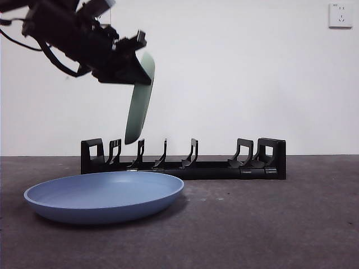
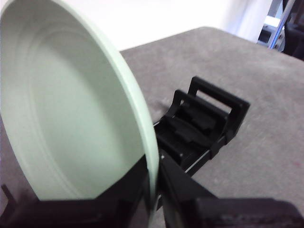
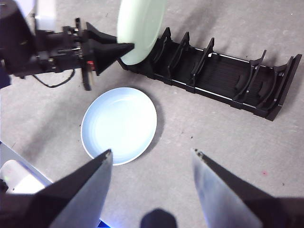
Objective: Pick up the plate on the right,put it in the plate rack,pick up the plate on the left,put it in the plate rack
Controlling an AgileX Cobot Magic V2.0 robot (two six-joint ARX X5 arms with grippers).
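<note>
We see the left gripper [image 1: 136, 72] closed on the rim of the green plate [image 1: 139, 101], and the plate hangs on its edge, nearly upright, directly under the jaws. The lowest part of this plate is just above the plate rack [image 1: 185, 159], over the gap between the second and the third prong at the end of the rack that is nearest to this gripper; we cannot tell if it already touches the rack. In the left wrist view the green plate [image 2: 71, 114] fills the space between the jaws, and the plate rack [image 2: 202, 121] lies beyond it on the grey table [image 2: 266, 95].

The right gripper [image 3: 152, 156] is high above the table with its jaws wide apart and nothing between them. Below it and a little ahead lies the blue plate [image 3: 118, 124], flat on the table and just beside the rack. In the front view the blue plate [image 1: 104, 196] is in front of the rack, not touching it.
</note>
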